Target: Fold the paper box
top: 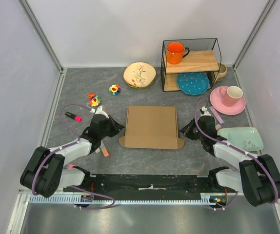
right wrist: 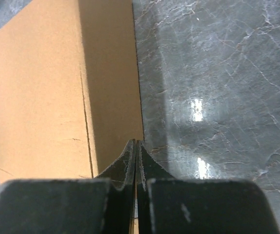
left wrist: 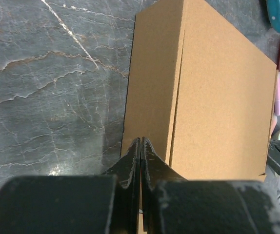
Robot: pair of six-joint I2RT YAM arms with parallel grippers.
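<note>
Clearly the paper box (top: 151,126), plain brown unprinted die-cut cardboard with its side walls already up and its lid over the top, sits in the middle of the dark grey marbled table (top: 145,163), between my two arms. My left gripper (left wrist: 140,141) is clenched with its tips at the box's left edge, and my right gripper (right wrist: 135,142) is clenched the same way at the right edge. A sliver of brown shows low in the slit between each pair of fingers, but I cannot tell whether an edge of the card is truly caught there.

I judge the box light and thin-walled. It looks stiff across its panels and should bend willingly only along the pressed crease of the front flap. It will likely slide on the smooth stone if I push it from one side alone, so the two arms should work against each other. The card can dent or tear at the small rounded tabs on the near corners, so I would leave those alone. The best hold, I think, is the front flap, taken mid-length and lifted to hinge upward.
</note>
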